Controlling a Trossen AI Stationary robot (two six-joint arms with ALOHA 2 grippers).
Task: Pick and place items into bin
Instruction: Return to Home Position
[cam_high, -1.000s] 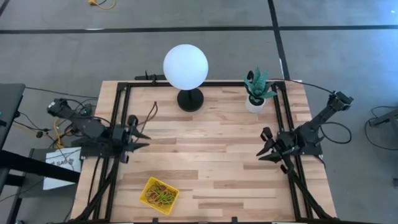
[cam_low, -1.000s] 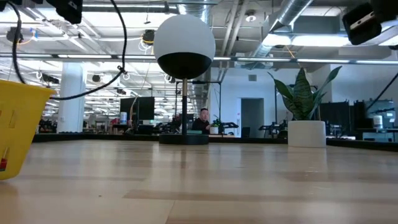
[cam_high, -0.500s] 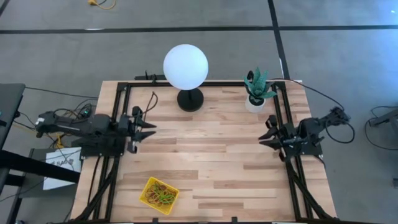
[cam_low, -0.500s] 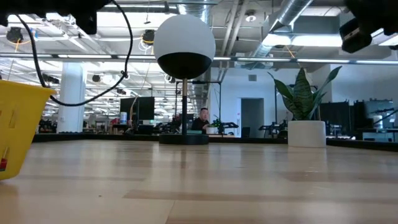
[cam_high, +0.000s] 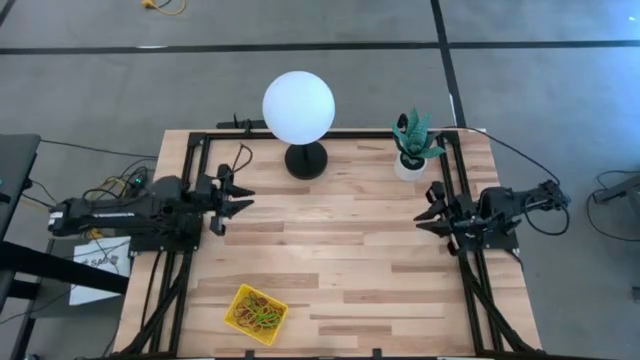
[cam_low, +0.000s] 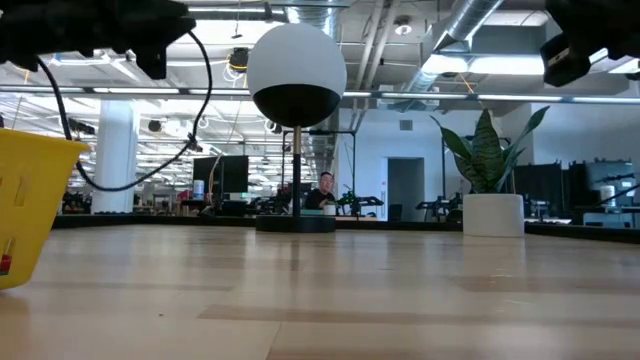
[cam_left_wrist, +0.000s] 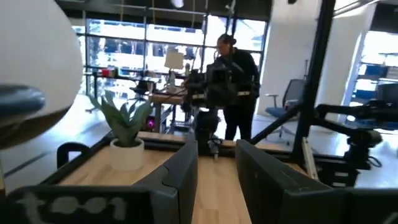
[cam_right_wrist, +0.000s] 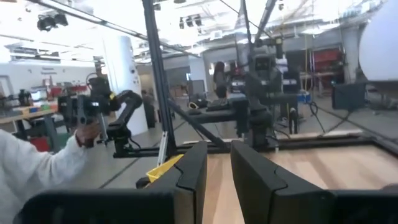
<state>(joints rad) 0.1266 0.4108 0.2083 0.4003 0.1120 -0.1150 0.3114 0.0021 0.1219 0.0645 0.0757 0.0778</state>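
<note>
The yellow bin (cam_high: 256, 314) stands near the table's near edge, left of the middle. Several red, green and yellowish rubber bands (cam_high: 260, 311) lie tangled inside it. In the low view the bin's wall (cam_low: 30, 210) fills the left edge. I see no loose bands on the table. My left gripper (cam_high: 243, 197) is open and empty at the table's left side, pointing level toward the right; it also shows in the left wrist view (cam_left_wrist: 217, 174). My right gripper (cam_high: 422, 213) is open and empty at the table's right side, pointing toward the left; it also shows in the right wrist view (cam_right_wrist: 219, 171).
A globe lamp (cam_high: 298, 110) and a potted plant (cam_high: 411, 150) stand at the table's far edge. Black frame rails (cam_high: 190, 200) run along both sides. A person's sleeve and hand (cam_right_wrist: 43, 155) show beyond the table in the right wrist view.
Both arms have moved, with the grippers staying at about the same height. My left gripper has gone toward the table's far edge and levelled out. My right gripper has also gone toward the far edge and levelled. The bin and its bands have stayed still.
</note>
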